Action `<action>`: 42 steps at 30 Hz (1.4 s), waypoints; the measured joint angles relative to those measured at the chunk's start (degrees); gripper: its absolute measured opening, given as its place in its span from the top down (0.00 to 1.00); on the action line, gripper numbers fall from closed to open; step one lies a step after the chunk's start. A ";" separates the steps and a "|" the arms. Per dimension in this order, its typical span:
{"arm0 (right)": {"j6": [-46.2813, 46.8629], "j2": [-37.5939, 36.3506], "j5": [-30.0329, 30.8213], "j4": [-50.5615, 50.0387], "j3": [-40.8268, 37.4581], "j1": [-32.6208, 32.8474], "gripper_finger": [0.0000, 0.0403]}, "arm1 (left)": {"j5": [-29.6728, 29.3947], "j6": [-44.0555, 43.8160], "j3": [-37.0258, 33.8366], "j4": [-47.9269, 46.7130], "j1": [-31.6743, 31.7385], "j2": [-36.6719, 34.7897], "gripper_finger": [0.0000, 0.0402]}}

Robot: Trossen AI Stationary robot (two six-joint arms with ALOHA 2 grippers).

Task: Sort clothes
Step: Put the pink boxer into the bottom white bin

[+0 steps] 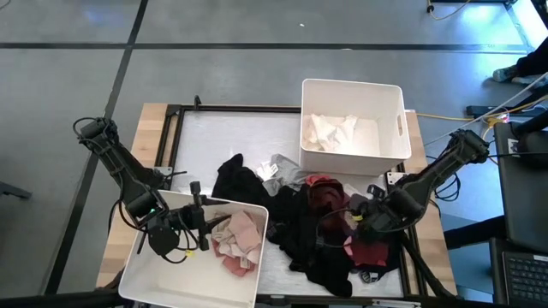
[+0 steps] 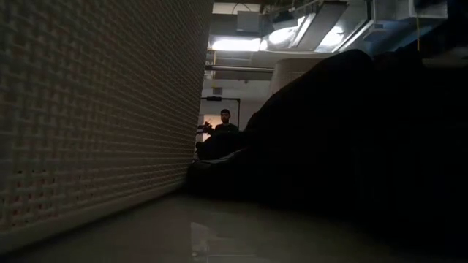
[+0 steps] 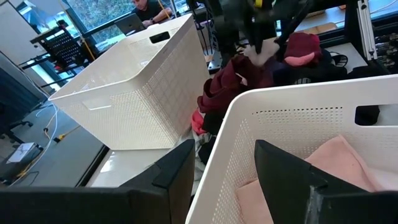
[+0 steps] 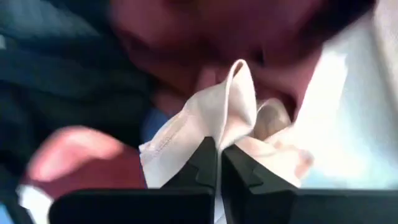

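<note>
A pile of clothes (image 1: 300,222) in black, maroon and grey lies on the table's middle; it also shows in the left wrist view (image 3: 249,81). My right gripper (image 1: 354,222) is over the pile's right part, shut on a small white cloth (image 4: 211,124), which also shows in the left wrist view (image 3: 264,51). My left gripper (image 3: 217,174) is open at the near-left white bin (image 1: 145,274), one finger on each side of its far wall (image 3: 233,118). Pink clothes (image 1: 240,239) lie in that bin. My right gripper pinches a raised fold of the white cloth (image 4: 231,118) between its two fingers. The cloth stands bunched up beyond the fingertips, above the maroon and dark clothes. My left gripper has one finger (image 3: 280,168) inside the bin and one outside; whether they touch the wall I cannot tell.
A second white bin (image 1: 398,128) with white clothes (image 1: 330,130) stands at the far right, close behind the pile. In the low view the near bin's wall (image 2: 88,109) fills the left and dark cloth (image 2: 351,131) the right. A person (image 2: 225,124) sits in the room beyond.
</note>
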 joint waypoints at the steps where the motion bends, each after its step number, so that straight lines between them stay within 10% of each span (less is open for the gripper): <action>1: -1.48 0.00 1.59 0.08 1.89 0.00 0.97 | 0.00 0.03 0.00 0.00 -0.02 0.00 0.61; 12: -29.11 0.00 16.63 15.19 16.34 0.00 0.98 | 0.00 0.12 0.00 0.02 -0.02 0.00 0.61; 22: -57.63 0.78 18.15 42.05 16.44 -2.11 0.98 | 0.00 0.12 0.00 0.02 -0.02 0.00 0.61; 42: -70.11 13.15 -6.59 90.17 16.44 -17.61 0.96 | 0.02 0.14 0.00 -0.02 -0.02 0.00 0.61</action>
